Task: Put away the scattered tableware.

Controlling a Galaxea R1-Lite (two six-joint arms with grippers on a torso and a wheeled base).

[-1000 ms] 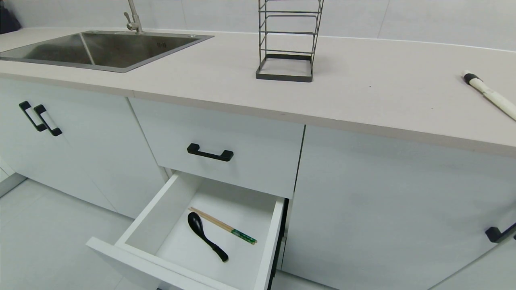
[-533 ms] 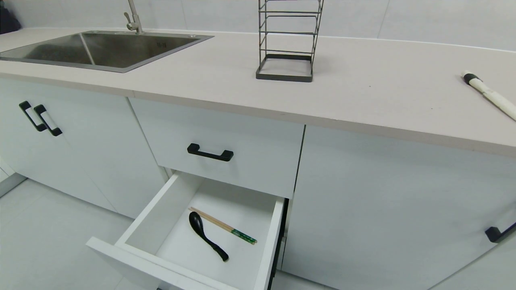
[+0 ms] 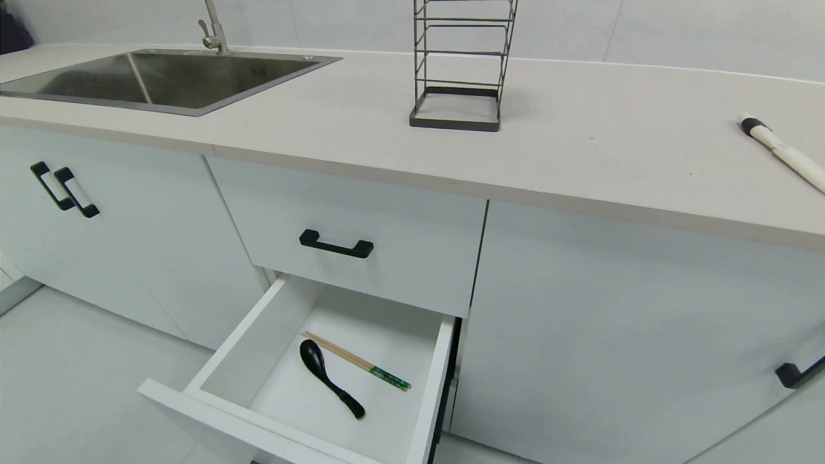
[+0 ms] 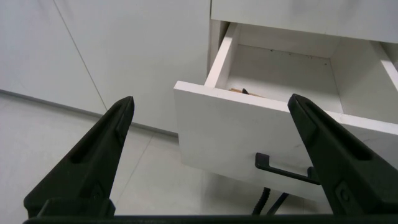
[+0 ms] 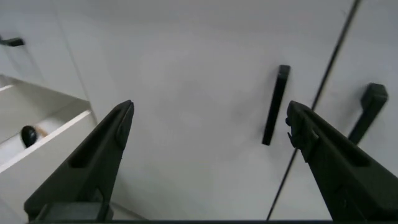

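The lower white drawer [image 3: 258,348] stands pulled out under the counter. Inside it lie a black spoon [image 3: 330,379] and a pair of wooden chopsticks with green ends [image 3: 358,362], side by side. My left gripper [image 4: 211,106] is open in front of the drawer's front panel [image 4: 249,137], a little away from its black handle [image 4: 283,169]. My right gripper [image 5: 211,115] is open, facing the white cabinet doors with black handles [image 5: 275,104]; the drawer's side wall [image 5: 37,158] and the spoon's bowl [image 5: 28,134] appear at one edge.
On the counter stand a black wire rack [image 3: 461,64], a steel sink [image 3: 161,74] with a tap at the far left, and a white utensil with a black end [image 3: 780,151] at the far right. A closed drawer with a black handle [image 3: 335,245] sits above the open one.
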